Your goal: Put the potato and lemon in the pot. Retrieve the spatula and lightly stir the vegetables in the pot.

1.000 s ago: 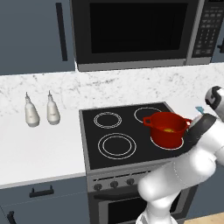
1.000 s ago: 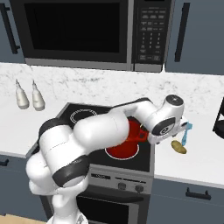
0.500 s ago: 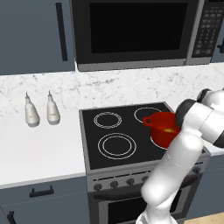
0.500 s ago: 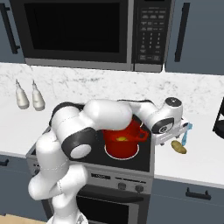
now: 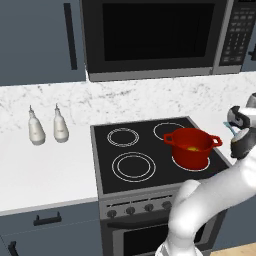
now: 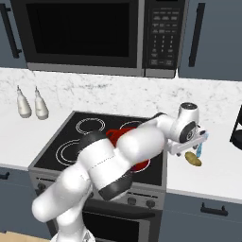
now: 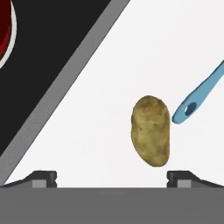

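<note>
The red pot (image 5: 191,148) stands on the stove's front right burner, with the yellow lemon (image 5: 192,148) lying inside it. In the right base view my arm hides most of the pot (image 6: 115,135). A brown potato (image 7: 151,130) lies on the white counter right of the stove, also visible from the right base as the potato (image 6: 193,159). Just beyond it lies the blue spatula (image 7: 199,98), its handle end with the hole close to the potato. My gripper (image 7: 111,179) hangs open above the counter, the potato nearer its right fingertip (image 7: 181,177). From the right base the gripper (image 6: 189,149) sits just over the potato.
Two white bottles (image 5: 36,131) (image 5: 60,129) stand on the counter left of the stove. A microwave (image 5: 155,37) hangs above the stovetop (image 5: 132,167). A dark appliance (image 6: 236,127) stands at the far right of the counter. The stove's grey edge (image 7: 65,74) runs left of the potato.
My arm has swung right, from over the pot to above the counter by the potato. The pot now shows uncovered in the left base view. The gripper stayed open.
</note>
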You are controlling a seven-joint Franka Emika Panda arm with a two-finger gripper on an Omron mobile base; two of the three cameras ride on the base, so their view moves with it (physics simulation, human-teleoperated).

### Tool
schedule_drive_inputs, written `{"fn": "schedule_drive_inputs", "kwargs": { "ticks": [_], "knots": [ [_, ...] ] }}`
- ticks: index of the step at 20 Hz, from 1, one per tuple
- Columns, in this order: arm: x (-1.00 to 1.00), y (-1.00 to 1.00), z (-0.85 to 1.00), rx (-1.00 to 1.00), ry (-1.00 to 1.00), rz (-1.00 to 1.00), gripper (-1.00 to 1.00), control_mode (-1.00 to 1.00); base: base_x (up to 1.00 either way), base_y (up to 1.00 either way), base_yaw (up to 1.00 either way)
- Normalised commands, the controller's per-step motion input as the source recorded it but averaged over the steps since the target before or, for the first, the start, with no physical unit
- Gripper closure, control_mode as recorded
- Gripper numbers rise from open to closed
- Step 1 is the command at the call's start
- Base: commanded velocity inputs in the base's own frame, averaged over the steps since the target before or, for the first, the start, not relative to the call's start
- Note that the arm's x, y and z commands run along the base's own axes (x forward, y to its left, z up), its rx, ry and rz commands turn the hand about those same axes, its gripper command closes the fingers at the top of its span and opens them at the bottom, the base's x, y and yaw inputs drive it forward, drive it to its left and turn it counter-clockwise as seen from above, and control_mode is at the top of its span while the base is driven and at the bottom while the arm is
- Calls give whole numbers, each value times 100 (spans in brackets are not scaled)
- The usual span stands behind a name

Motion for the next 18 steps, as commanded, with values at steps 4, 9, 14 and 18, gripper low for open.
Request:
{"fn": "schedule_drive_inputs", "kwargs": {
  "ticks": [4, 9, 14, 18],
  "knots": [
    [0, -6, -23, 0, 0, 0, -100, -100, 0, 0, 0],
    [7, 0, -32, -2, -5, 0, -100, -100, 0, 0, 0],
    [14, 0, -32, 0, 0, 0, -100, -100, 0, 0, 0],
    [17, -13, -24, 0, 0, 0, -100, -100, 0, 0, 0]
  ]
}}
